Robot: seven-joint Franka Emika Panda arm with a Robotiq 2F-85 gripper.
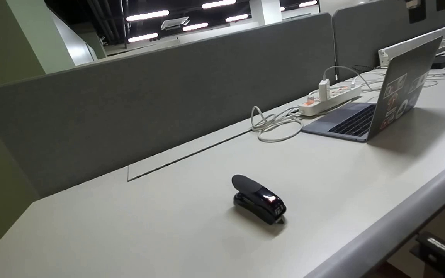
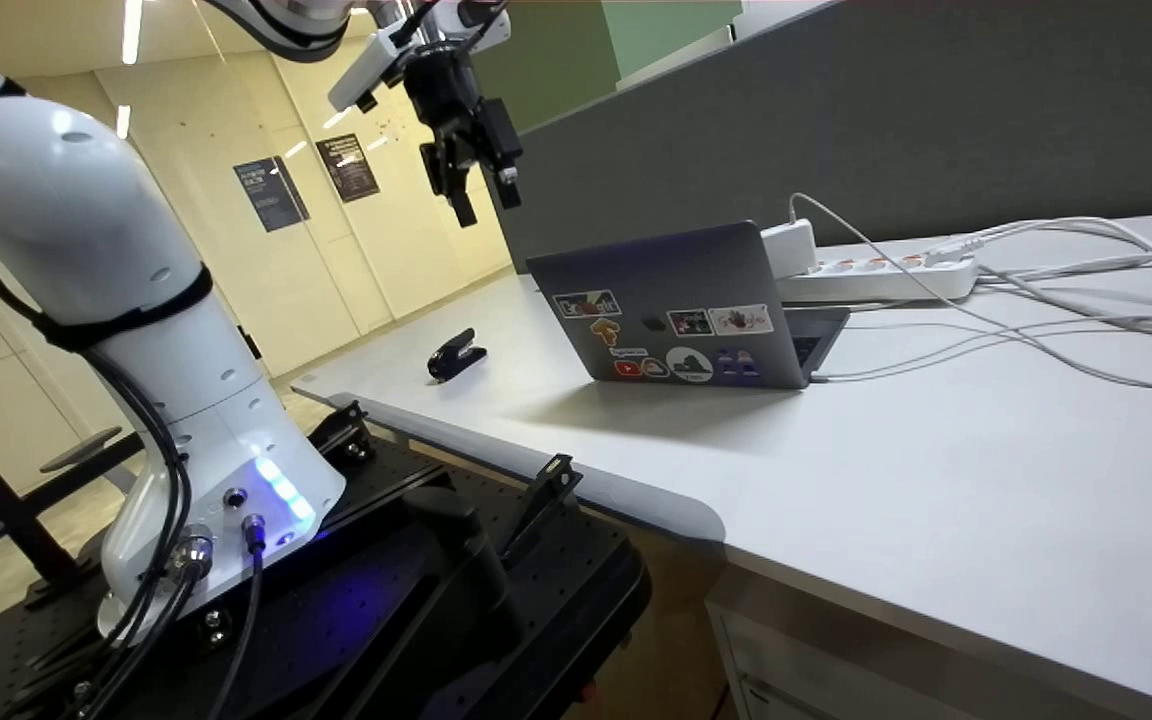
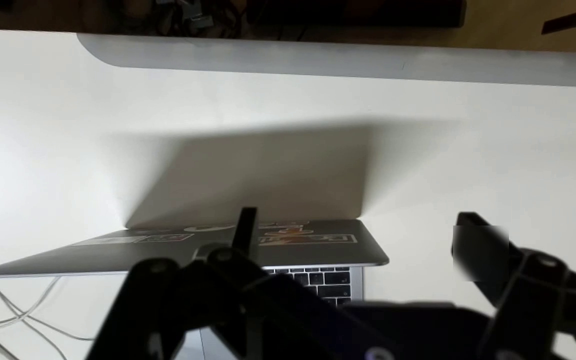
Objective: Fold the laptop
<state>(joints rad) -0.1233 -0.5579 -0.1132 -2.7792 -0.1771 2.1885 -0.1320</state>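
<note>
In an exterior view, the white arm (image 2: 86, 225) is seen above its base (image 2: 224, 548), its upper part cut off by the frame. The black gripper (image 2: 487, 204) is held high and pointed downward. In the wrist view, its two fingers (image 3: 245, 234) are spread wide apart.

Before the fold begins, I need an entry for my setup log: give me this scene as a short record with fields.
laptop: open on the desk
lid: raised, stickers on its outer face
keyboard: dark, exposed
jaws: spread open, holding nothing, above the desk, not touching the laptop
stapler-like object: black, on the desk, apart from the laptop
power strip: white, plugs in it, near the laptop
fold: not yet done
</note>
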